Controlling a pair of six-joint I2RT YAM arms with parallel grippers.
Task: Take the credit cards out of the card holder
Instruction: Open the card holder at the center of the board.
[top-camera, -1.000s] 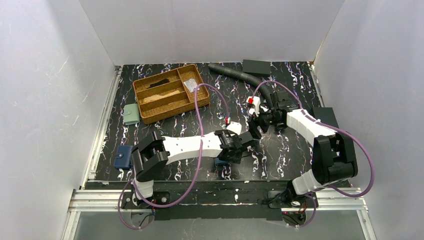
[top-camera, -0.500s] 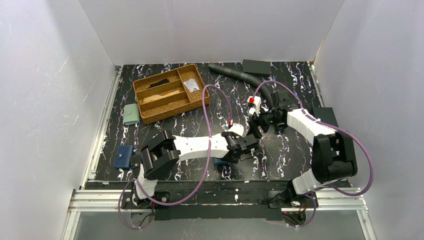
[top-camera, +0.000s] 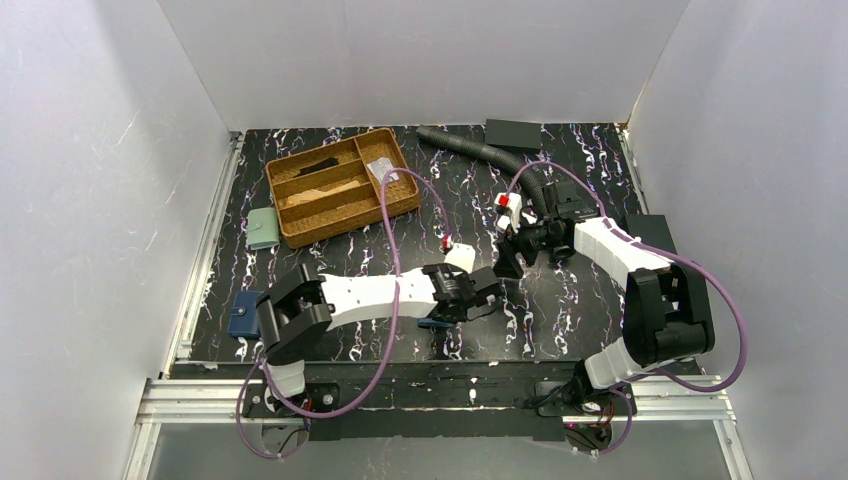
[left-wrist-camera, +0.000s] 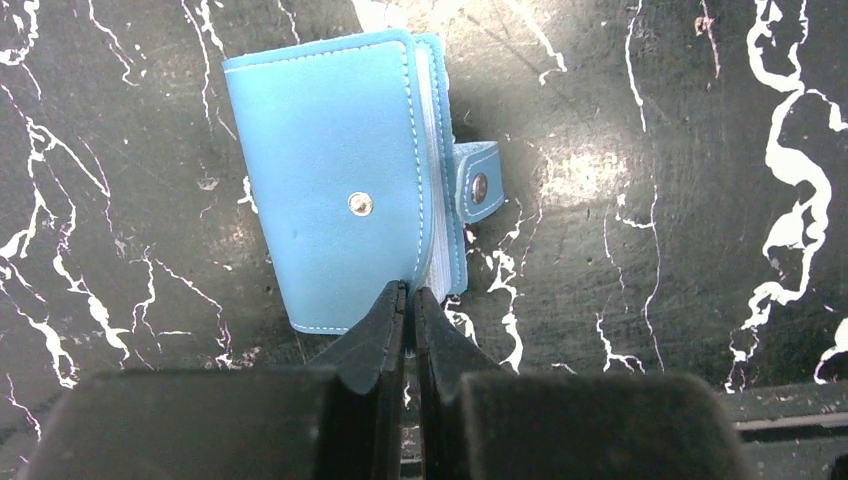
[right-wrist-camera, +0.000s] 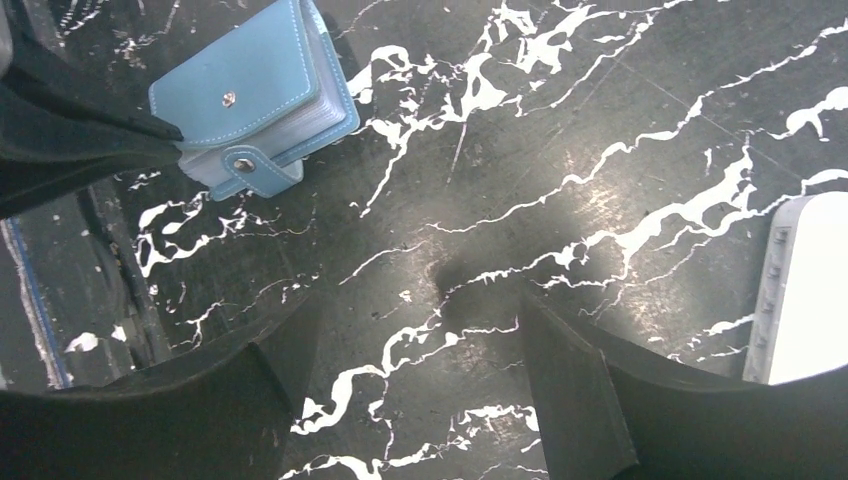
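Black rubbery fingertips of the left gripper (left-wrist-camera: 408, 297) are pressed together with barely a slit between them. They meet the near short edge of the card holder (left-wrist-camera: 345, 180), close to its open-side corner. Whether a sliver of the cover is nipped between the tips I cannot tell.

The teal holder lies folded on the marbled table (left-wrist-camera: 650, 250), directly ahead of those tips. Its long axis runs away from them with a slight tilt, the spine to the left of the view and the loose edges to the right. The snap tab (left-wrist-camera: 478, 184) sticks out unfastened on that side, so the cover looks free to swing toward the spine.

The right gripper (right-wrist-camera: 420, 305) hangs with its jaws spread wide over bare table. The holder sits off toward the upper left of its view, so the left arm is plainly the nearer one.

The left wrist view gives the cover flat on. The right wrist view shows the side instead, a stack of pale clear sleeves fanning a little under the cover. No credit cards show in either view. From the top camera the left arm hides most of the holder, leaving only a scrap of teal.
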